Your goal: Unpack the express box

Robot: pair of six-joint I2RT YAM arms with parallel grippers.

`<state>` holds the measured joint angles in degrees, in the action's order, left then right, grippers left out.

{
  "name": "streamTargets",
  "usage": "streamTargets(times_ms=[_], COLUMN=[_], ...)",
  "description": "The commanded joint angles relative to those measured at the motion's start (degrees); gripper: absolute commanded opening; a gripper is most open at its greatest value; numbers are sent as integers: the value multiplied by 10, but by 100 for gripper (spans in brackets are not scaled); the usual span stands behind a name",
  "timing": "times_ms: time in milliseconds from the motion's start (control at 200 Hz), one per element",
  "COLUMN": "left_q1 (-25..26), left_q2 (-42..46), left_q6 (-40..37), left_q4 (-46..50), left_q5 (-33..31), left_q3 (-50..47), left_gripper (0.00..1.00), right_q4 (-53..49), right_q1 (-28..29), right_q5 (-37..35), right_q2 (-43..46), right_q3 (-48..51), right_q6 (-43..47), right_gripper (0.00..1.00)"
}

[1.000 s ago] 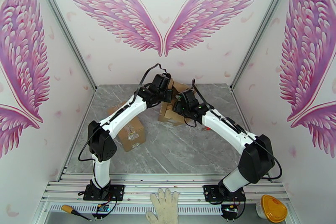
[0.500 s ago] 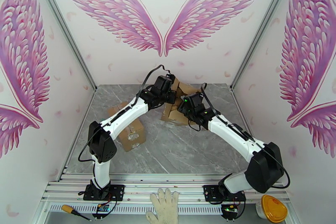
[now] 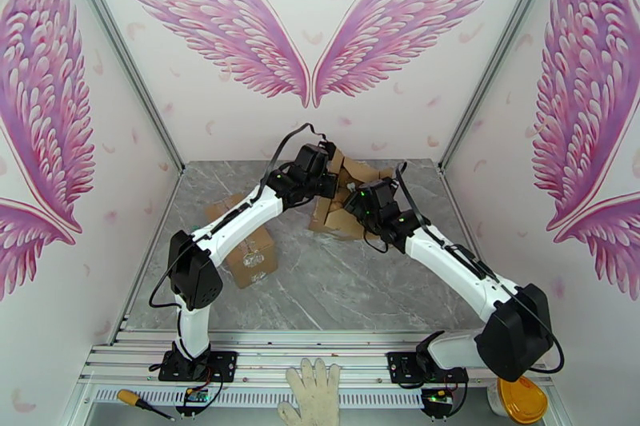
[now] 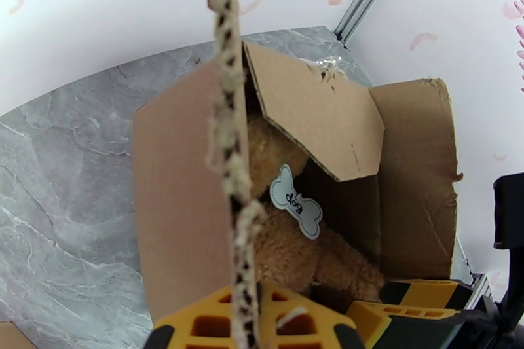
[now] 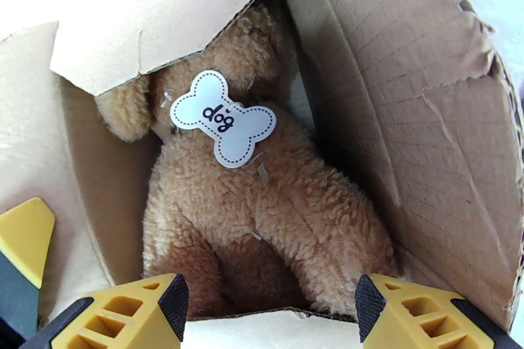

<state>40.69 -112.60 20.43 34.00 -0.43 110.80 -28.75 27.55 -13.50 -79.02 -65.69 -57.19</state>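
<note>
L jaws clamped on box flap (image 4: pixel 171 213), R jaws wide before plush dog (image 5: pixel 262 226).

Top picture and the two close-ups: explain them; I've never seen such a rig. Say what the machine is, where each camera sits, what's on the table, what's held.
Two white robot arms, the left arm and the right arm, are bolted at the near edge of a grey table. The top picture looks down from above and behind them. Each close-up comes from a camera on one wrist. On the table stand an opened cardboard box and, further left, a second box. Inside the opened one sits a plush dog with a bone-shaped tag. The left end effector is shut on a box flap; the right end effector is open, holding nothing.
</note>
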Motion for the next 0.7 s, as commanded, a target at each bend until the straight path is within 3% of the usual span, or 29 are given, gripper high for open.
streamTargets(times_ms=[0, 345, 540, 695], left_q1=[-9, -6, -6, -8], left_q2=[9, 2, -1, -8], left_q6=[0, 1, -4, -7], left_q4=[4, 8, 11, 12], left_q5=[-26, -10, -3, 4], left_q3=[-2, 3, 3, 5], left_gripper=[0, 0, 0, 0], right_q4=[-65, -75, -46, -20], right_q1=[-13, -21, -31, -37], right_q5=[-59, -53, -16, 19], right_q2=[14, -60, -91, -110], right_q3=[4, -5, -4, -11], right_q6=[4, 3, -1, 11], right_gripper=[73, 68, 57, 43])
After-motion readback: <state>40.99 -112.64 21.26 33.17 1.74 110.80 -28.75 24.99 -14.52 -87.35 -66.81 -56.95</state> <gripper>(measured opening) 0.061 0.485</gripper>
